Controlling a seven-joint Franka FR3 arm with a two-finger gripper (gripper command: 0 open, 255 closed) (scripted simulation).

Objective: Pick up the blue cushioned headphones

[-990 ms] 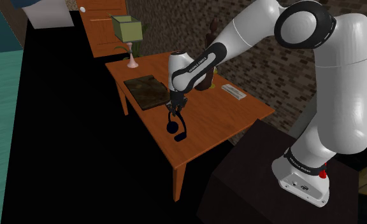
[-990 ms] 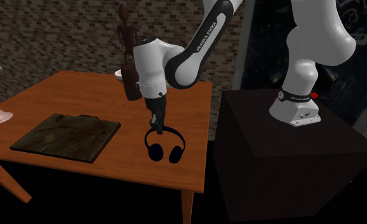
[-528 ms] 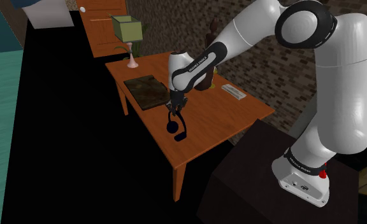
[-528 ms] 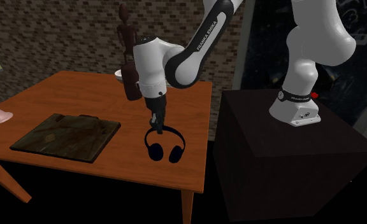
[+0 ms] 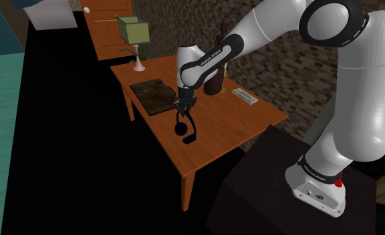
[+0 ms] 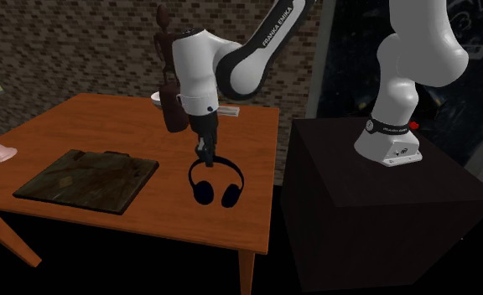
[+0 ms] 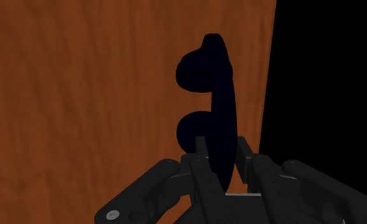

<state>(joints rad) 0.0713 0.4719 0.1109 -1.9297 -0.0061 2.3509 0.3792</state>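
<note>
Under the gripper (image 5: 183, 111) we see an orange-brown wooden table (image 5: 218, 133). A dark, mottled flat board (image 5: 152, 95) lies near the gripper, on the shoulder view's left. Just beyond the gripper stands a slender dark brown figurine (image 6: 166, 50), with a flat pale grey bar (image 5: 245, 97) close by. A green-shaded lamp on a pink foot (image 5: 134, 32) stands well apart.

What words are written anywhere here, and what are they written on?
"FRANKA EMIKA": along the white arm's forearm.
Small lettering on the dark band at the arm's base: too small to read.
No writing on the headphones or the table.
</note>
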